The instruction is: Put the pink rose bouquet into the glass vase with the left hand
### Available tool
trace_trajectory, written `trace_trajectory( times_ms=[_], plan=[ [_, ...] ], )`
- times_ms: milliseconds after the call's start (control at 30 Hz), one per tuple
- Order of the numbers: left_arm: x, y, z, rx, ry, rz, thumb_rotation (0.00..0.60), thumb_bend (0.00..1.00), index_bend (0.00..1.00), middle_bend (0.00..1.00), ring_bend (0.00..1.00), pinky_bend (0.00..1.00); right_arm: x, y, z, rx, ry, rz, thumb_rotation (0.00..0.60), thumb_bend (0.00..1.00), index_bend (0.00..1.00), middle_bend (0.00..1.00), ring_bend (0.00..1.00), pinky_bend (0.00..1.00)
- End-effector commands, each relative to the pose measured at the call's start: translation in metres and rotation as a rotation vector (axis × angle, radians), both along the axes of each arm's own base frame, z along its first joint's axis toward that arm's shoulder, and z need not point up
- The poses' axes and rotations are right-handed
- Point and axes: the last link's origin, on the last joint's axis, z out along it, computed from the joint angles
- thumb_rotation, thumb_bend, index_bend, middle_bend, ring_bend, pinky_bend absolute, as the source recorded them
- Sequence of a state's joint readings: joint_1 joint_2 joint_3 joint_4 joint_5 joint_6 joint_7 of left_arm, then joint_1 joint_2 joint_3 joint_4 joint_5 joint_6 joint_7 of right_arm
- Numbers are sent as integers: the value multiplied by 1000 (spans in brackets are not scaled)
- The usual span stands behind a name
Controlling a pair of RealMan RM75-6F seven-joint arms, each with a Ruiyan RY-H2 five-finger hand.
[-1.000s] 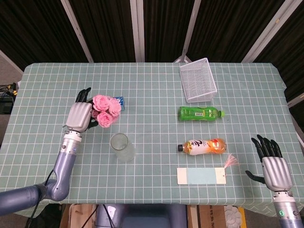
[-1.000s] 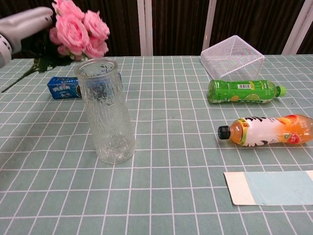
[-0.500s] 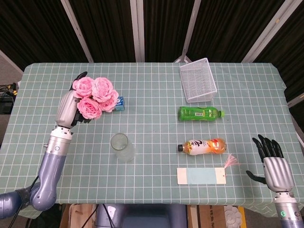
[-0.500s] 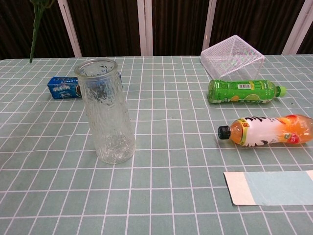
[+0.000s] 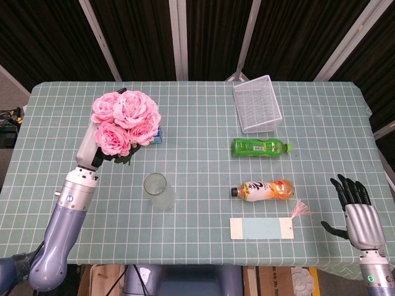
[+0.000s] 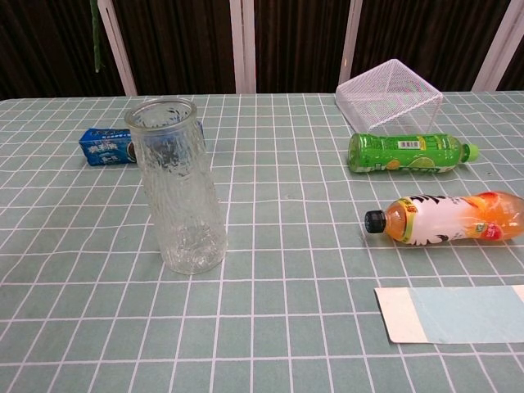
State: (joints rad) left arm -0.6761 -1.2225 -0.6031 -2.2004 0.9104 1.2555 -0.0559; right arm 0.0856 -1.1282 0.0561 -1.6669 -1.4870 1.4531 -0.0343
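My left hand [image 5: 89, 148] grips the pink rose bouquet [image 5: 125, 119] and holds it high above the table's left side, blooms facing the head camera. In the chest view only its green stem [image 6: 95, 33] hangs down at the top left. The glass vase [image 5: 158, 191] stands upright and empty, nearer the front and to the right of the bouquet; in the chest view the vase [image 6: 177, 187] is close and left of centre. My right hand [image 5: 357, 207] hovers open at the table's front right corner, holding nothing.
A blue packet [image 6: 105, 146] lies behind the vase. A white wire basket [image 5: 257, 103] sits at the back right, a green bottle [image 5: 260, 147] and an orange bottle [image 5: 265, 190] lie on their sides, and a pale card with a tassel [image 5: 261, 228] lies near the front edge.
My left hand has lifted the bouquet well up off the table, so it looms larger in the head view and has risen out of the chest view except for its stem. The right hand barely shifted.
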Motion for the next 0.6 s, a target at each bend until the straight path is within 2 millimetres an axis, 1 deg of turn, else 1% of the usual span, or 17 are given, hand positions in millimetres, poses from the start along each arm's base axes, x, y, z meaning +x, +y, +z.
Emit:
trace_trajectory(
  times_ms=[33, 133, 267, 467, 600],
  plan=[
    [9, -3, 1, -39, -47, -11, 600, 479, 382, 459, 40, 0, 0, 0, 0, 1, -1, 0, 600, 155, 101, 36, 0, 0],
    [14, -4, -1, -74, -69, -16, 600, 479, 382, 460, 40, 0, 0, 0, -1, 1, 1, 0, 600, 155, 101, 36, 0, 0],
    [17, -7, -4, -101, -68, -23, 600, 479, 382, 459, 40, 0, 0, -1, -1, 1, 2, -1, 600, 155, 100, 36, 0, 0],
    [20, -12, -15, -176, -114, -41, 600, 478, 382, 460, 40, 0, 0, 0, -2, 3, 3, -1, 600, 155, 100, 36, 0, 0],
    [19, -15, -23, -188, -100, -62, 600, 479, 382, 462, 40, 0, 0, 0, -1, -1, 2, -1, 600, 155, 100, 36, 0, 0]
  ],
)
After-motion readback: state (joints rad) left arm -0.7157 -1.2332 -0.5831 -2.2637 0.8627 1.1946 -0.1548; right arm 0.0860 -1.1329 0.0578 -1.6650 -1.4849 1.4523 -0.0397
